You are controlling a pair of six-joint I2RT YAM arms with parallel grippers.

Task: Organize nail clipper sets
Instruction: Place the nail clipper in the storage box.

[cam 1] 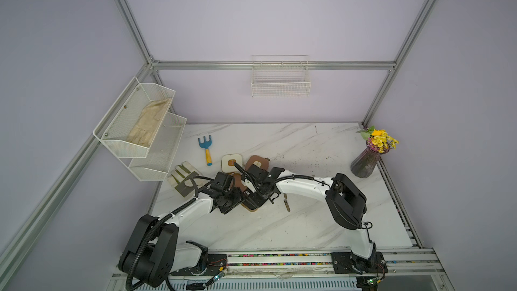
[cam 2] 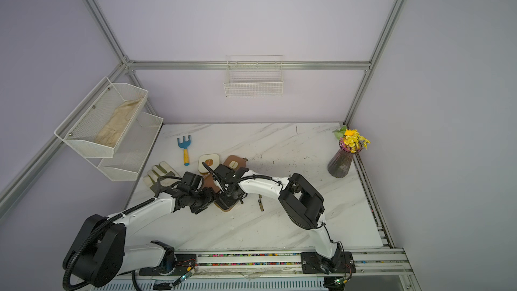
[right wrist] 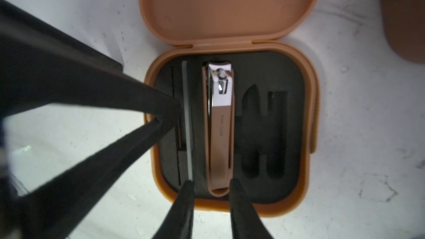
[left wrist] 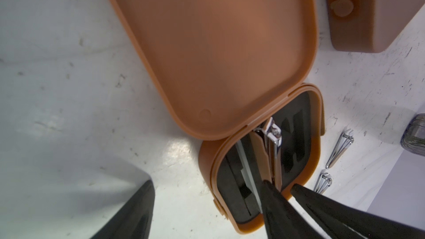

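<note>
Bronze clipper [right wrist: 220, 129] down flat in the open brown case [right wrist: 308, 116]! Right gripper [right wrist: 212, 194] slightly open astride its tail, not clamping. Left gripper [right wrist: 166, 114] tips well apart at the case rim beside the file [right wrist: 187, 120], grip unclear. Left arm [cam 1: 193, 209] and right arm [cam 1: 302, 185] bent low, wrists meeting over the table [cam 1: 279, 228]. Long axis rim-to-hinge, cutting head toward the lid [right wrist: 230, 3].

Probably a robot lab cell: aluminium frame [cam 1: 195, 65], bare lilac walls [cam 1: 279, 9].
</note>
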